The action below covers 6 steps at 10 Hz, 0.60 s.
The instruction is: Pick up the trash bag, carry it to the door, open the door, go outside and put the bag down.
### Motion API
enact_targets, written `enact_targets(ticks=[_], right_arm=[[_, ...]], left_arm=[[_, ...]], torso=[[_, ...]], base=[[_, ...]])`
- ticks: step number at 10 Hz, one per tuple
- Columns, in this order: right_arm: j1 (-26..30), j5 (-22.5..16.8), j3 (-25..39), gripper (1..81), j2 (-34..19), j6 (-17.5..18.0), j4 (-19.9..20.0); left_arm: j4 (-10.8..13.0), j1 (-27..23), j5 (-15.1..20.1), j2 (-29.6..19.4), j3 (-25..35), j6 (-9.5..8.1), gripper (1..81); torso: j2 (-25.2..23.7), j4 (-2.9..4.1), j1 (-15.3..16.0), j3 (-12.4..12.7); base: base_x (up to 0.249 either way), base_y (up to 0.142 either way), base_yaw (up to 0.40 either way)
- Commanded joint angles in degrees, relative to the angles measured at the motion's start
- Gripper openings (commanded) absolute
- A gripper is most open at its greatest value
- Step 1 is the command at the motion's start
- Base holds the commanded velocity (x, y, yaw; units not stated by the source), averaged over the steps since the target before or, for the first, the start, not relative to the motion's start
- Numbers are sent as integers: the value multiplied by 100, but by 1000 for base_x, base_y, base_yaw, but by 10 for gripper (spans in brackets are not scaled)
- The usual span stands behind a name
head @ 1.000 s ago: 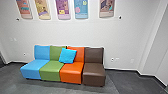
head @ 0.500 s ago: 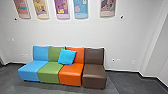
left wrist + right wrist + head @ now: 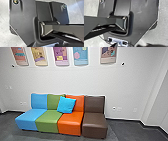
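Blue-green-orange-brown seat row (image 3: 68,120) sits lower left to centre in head view, square bright-blue cushion (image 3: 66,105) against its green and orange backs; can't tell trash bag location or either side's grip state.

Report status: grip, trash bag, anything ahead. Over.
Grip and trash bag: unconfirmed. Ahead: blue-green-orange-brown modular sofa by a white wall, bright blue cushion leaning on its backrests. Sofa likely blocks driving straight on.
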Motion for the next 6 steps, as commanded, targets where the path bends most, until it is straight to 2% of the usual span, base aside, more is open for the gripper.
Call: enact_targets(ticks=[1,3,6], right_arm=[[206,-331,17,811,-19,-10,-16],[224,-331,17,811,-19,-10,28],[197,-349,61,811,-63,-19,-16]], left_arm=[[-35,-206,358,-1,29,19,811],[-44,-206,358,-1,29,19,811],[-35,-206,367,-36,38,-25,811]], torso=[[0,0,2,-2],[0,0,5,-2],[2,0,9,-2]], base=[[117,0,0],[89,0,0],[0,0,0]])
